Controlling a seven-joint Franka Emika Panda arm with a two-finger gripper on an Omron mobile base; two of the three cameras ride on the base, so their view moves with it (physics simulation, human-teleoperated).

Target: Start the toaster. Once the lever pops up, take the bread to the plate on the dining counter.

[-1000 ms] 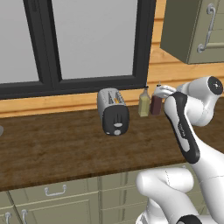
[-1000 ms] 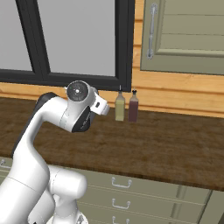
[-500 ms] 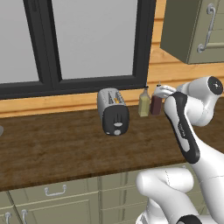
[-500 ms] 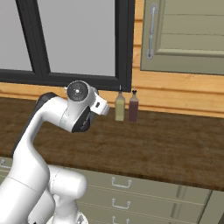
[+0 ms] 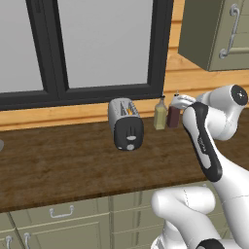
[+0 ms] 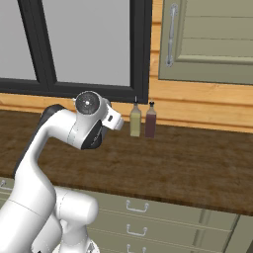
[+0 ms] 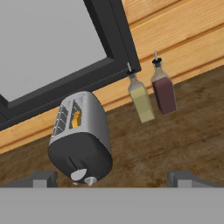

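I hold the gripper [image 7: 111, 177] spread wide and empty above the worktop [image 5: 73, 165], aimed at the toaster [image 5: 126, 122] by its back edge, because the lever [image 7: 89, 180] faces me unpressed.

Kitchen: wood worktop [image 5: 73, 165], drawered cabinets [image 5: 63, 223], toaster [image 5: 126, 124], bottles [image 6: 142, 120].

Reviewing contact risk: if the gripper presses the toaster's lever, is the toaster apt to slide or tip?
The toaster looks small and rounded, so probably light; it might slide on the smooth wooden worktop. The lever sits low on the end panel, so tipping seems unlikely.
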